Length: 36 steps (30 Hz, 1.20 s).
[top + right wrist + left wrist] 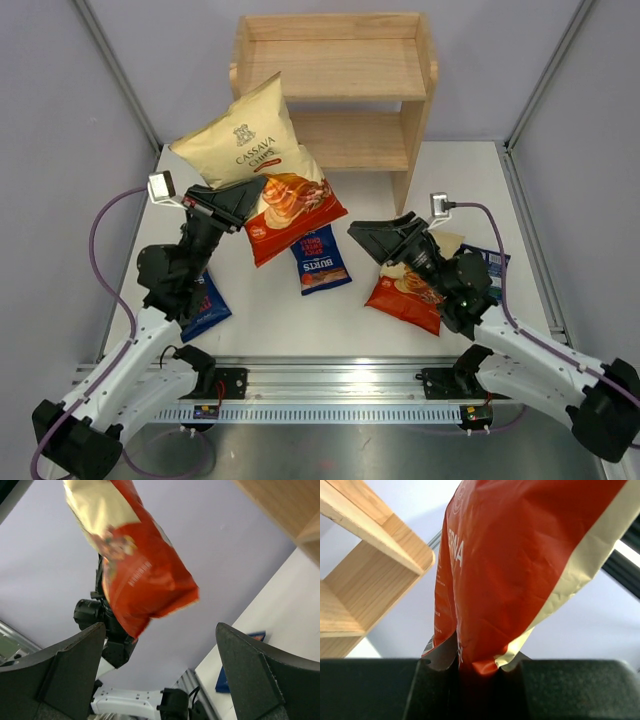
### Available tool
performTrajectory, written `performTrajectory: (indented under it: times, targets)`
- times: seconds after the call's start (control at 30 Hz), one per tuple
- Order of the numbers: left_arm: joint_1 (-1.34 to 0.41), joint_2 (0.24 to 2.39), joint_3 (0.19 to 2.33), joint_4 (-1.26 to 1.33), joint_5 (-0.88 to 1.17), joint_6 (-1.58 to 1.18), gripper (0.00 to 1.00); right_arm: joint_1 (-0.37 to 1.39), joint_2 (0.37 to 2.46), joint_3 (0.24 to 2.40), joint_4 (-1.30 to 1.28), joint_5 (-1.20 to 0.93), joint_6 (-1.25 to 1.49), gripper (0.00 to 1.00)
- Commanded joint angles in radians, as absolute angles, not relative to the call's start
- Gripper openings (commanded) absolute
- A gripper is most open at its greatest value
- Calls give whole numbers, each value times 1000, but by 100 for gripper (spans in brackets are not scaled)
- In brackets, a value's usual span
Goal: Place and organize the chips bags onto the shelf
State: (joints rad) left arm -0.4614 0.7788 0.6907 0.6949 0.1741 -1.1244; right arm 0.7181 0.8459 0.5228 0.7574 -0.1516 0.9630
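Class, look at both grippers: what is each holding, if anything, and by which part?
The left gripper pinches the large cassava chips bag by one side edge, about midway along. The right gripper is open and empty.

The shelf [335, 70] is set at the middle of the table's [280, 335] far edge. One Cassava bag [250, 150] is held off the table before the shelf's left half, pinched by the left gripper [255, 195]. The other Cassava bag [400, 292] is laid toward the right edge, with one Burts bag [492, 262] just beyond it. A second Burts bag [320, 258] is laid mid-table, and a third Burts bag [208, 308] toward the near left corner.
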Motion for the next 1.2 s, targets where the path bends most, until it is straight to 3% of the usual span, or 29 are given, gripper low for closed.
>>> performTrajectory:
  times: [0.0, 0.13, 0.5, 0.63, 0.67, 0.83, 0.87, 1.03, 1.17]
  targets:
    - [-468, 787, 675, 912, 91, -1222, 15, 759, 995, 485, 953, -250, 1068, 99]
    - [-495, 851, 683, 971, 95, -1295, 15, 828, 1110, 552, 1161, -295, 1046, 99]
    - [-523, 874, 637, 931, 107, -1443, 13, 867, 1226, 701, 1201, -298, 897, 98]
    - [-523, 894, 660, 893, 190, -1440, 14, 867, 1232, 735, 1118, -242, 865, 87]
    - [-523, 899, 664, 870, 207, -1439, 14, 867, 1226, 745, 1097, -232, 858, 75]
    - [-483, 907, 709, 746, 293, -1385, 15, 867, 1201, 709, 1055, -177, 839, 48]
    - [-473, 907, 713, 721, 304, -1382, 15, 865, 1187, 690, 1057, -172, 833, 38]
    - [-338, 928, 788, 560, 426, -1301, 18, 867, 1144, 655, 997, -206, 808, 25]
    - [-255, 917, 827, 481, 495, -1229, 38, 867, 1091, 592, 954, -158, 831, 23]
